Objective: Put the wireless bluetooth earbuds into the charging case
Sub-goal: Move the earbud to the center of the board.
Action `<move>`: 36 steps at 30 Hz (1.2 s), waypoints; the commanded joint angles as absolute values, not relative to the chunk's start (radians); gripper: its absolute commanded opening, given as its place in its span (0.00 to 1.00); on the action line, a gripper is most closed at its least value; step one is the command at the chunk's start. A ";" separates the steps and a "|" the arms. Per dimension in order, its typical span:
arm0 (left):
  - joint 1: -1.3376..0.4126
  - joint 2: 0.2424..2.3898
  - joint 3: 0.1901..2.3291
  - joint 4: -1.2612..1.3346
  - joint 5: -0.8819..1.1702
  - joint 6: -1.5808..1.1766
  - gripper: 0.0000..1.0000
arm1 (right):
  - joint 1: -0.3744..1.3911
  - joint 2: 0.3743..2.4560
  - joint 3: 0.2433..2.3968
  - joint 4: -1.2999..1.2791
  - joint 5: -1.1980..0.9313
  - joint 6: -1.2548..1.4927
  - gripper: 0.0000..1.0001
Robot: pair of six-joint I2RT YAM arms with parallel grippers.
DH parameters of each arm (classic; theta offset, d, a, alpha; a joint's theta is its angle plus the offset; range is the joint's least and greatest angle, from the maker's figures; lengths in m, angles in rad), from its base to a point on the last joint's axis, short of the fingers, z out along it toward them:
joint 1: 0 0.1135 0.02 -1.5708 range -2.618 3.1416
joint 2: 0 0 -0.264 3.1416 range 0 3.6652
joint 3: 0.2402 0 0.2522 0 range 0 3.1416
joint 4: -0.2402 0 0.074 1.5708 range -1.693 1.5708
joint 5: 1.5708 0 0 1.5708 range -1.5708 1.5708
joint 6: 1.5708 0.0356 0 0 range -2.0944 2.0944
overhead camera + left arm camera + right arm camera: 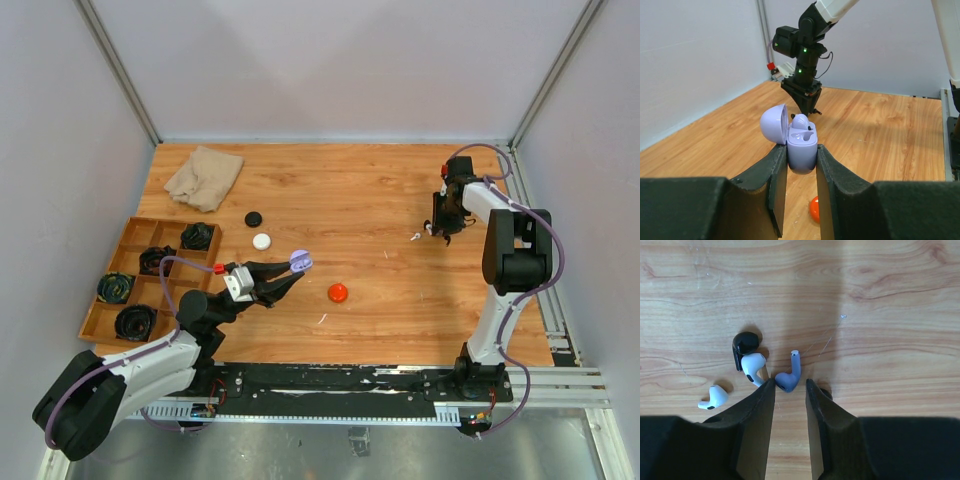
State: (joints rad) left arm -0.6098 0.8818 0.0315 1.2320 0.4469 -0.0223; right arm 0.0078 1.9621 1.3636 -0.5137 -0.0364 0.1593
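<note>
A light-brown wooden tabletop (350, 190) with a wavy grain spreads under and all around the left gripper (287, 272) and the right gripper (440, 232). Beyond both, a plain pale grey back wall (330, 60) closes off the far edge of the wood. A matching side wall (60, 150) rises outward of the left gripper, and another (605, 150) stands just outward of the right one. Slim silver metal posts (118, 70) run up the two far corners. Behind the grippers, along the near edge, lies a black base rail (350, 378). The light is soft and even. Directly ahead of the right gripper a dim band of shadow (810, 295) crosses the wood.
</note>
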 commanded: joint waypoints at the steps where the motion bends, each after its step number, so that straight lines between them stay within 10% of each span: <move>1: -0.611 0.884 0.025 1.256 0.449 -0.013 0.00 | -0.012 2.002 1.381 -0.565 -0.023 0.152 0.31; 36: -0.611 0.894 0.028 1.265 0.460 -0.020 0.00 | 0.105 1.792 1.162 -0.616 -0.075 0.179 0.17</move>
State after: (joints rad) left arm -0.6102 0.8940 0.0315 1.2320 0.4496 -0.0227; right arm 0.0246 1.8690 1.2442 -0.5602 -0.0578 0.1535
